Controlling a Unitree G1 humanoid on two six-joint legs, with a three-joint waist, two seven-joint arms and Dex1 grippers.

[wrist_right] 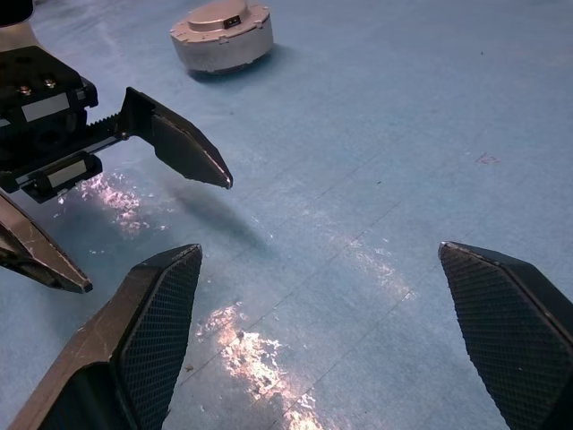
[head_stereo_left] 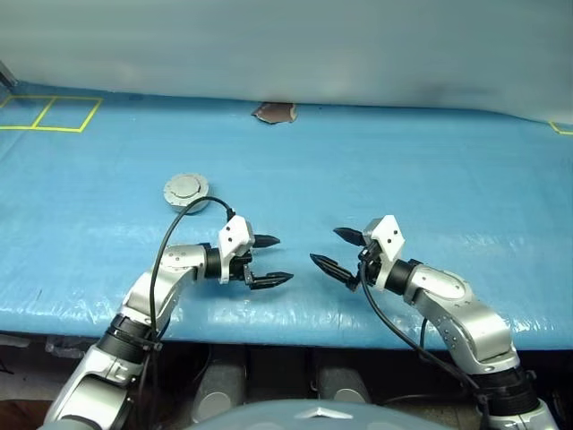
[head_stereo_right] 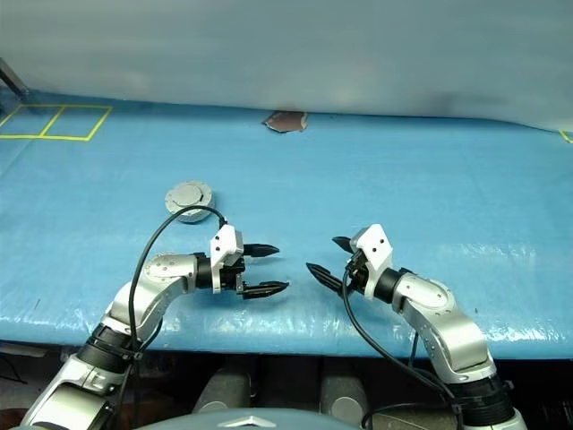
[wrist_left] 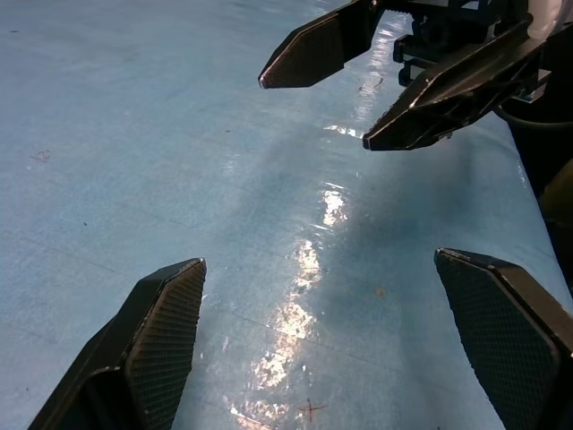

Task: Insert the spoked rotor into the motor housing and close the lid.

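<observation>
Resting on blue bench (head_stereo_left: pixel 430 170): closed motor housing (head_stereo_left: pixel 186 192), lid (wrist_right: pixel 218 15) on. Left tool (head_stereo_left: pixel 269 261) and right tool (head_stereo_left: pixel 337 250): open, empty, facing.

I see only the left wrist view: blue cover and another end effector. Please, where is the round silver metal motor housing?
Observer: The round silver metal motor housing stands on the blue table cover, beyond the left end effector.
Operator: Is it closed?
Observer: Yes, a plain silver lid covers its top; no spokes or windings show.
Operator: Anything else on the table?
Observer: A small brown patch at the far edge.
</observation>
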